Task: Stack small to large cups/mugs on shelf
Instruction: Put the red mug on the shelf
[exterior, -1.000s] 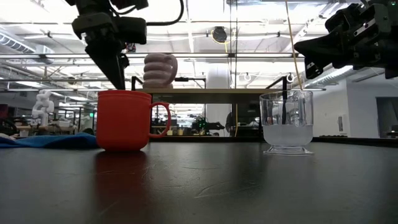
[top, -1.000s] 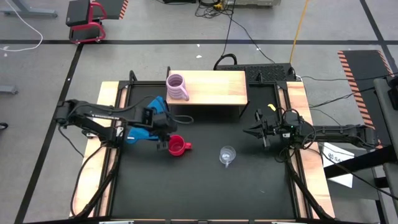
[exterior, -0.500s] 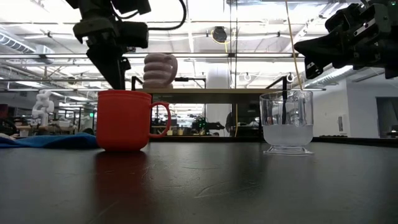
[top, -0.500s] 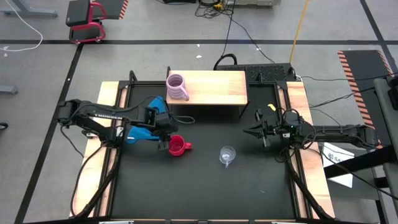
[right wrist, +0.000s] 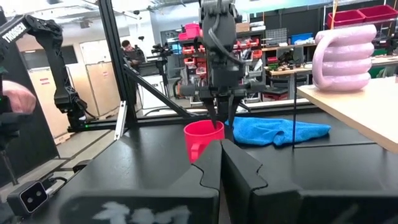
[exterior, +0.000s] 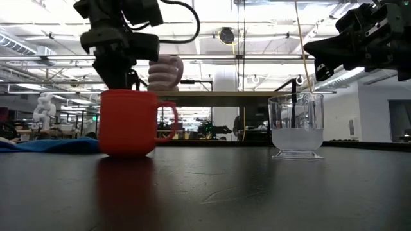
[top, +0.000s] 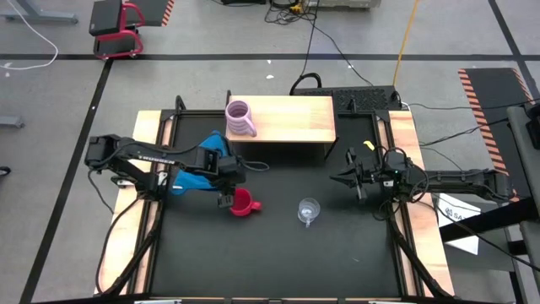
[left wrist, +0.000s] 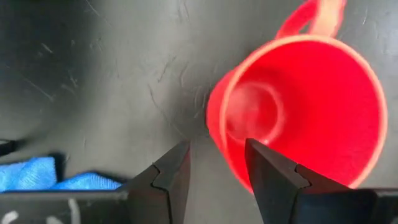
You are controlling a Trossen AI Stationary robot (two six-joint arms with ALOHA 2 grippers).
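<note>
The red mug point(top: 242, 203) stands upright on the black table, its handle toward the right. My left gripper point(left wrist: 216, 144) is open, points steeply down at the mug's left wall point(left wrist: 217, 134), and has one finger over the inside and one outside. From the right wrist view its fingertips point(right wrist: 219, 119) are level with the rim; I cannot tell whether they touch. The ribbed lilac mug point(top: 240, 118) rests on its base on the shelf's point(top: 291, 118) left end. The clear glass cup point(top: 309, 209) stands right of the red mug. My right gripper point(top: 339, 179) waits shut at the right.
A blue cloth point(top: 194, 169) lies on the table left of the red mug, under my left arm. The shelf stands at the far middle on dark legs. Pale wooden rails point(top: 405, 169) run along both table sides. A person point(right wrist: 130, 46) stands in the room beyond.
My left gripper has come down toward the red mug's rim and a little toward the table's right edge, tipping slightly steeper. Its fingers now reach the rim's height. Its opening looks unchanged.
</note>
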